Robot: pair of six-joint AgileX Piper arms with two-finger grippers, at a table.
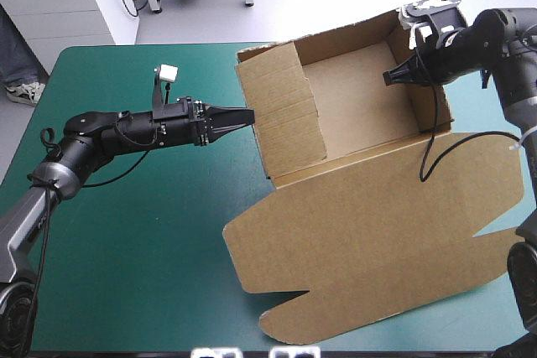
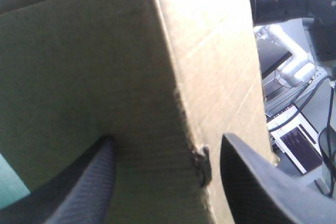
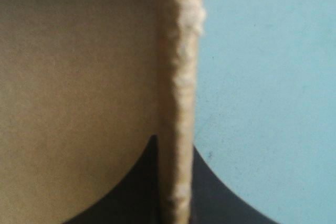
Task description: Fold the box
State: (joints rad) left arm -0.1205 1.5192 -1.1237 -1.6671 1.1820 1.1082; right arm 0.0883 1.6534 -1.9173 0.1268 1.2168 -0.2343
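Jaws of the left gripper are standing apart and holding nothing. The brown box is lying directly ahead of them, and the top edge of its left wall is lining up with the gap between the two black fingers. From above, the fingertips appear to be touching that wall's outer face or stopping just short of it; which, I cannot tell. Jaws of the right gripper are pinching all but shut on the top of the right wall. The board's raw edge is running straight out between them, with the brown inside of the tray to one side and the teal-green cover to the other. The box is sitting on the far right part of the tabletop as an open tray with its walls raised. Its lid is lying flat and spreading from the tray toward the near edge. The tray is therefore lying between the two sets of jaws, and its long axis is running roughly from one gripper across to the other, so the jaws are pointing at each other along it. By my reading, the right arm is steadying the tray while the left, nearest the left wall, is preparing to work it. That would take only a short push forward from those open jaws. The lid is lying below and beside the right jaws, well apart from the left ones, so the right arm looks nearer for any work on it.
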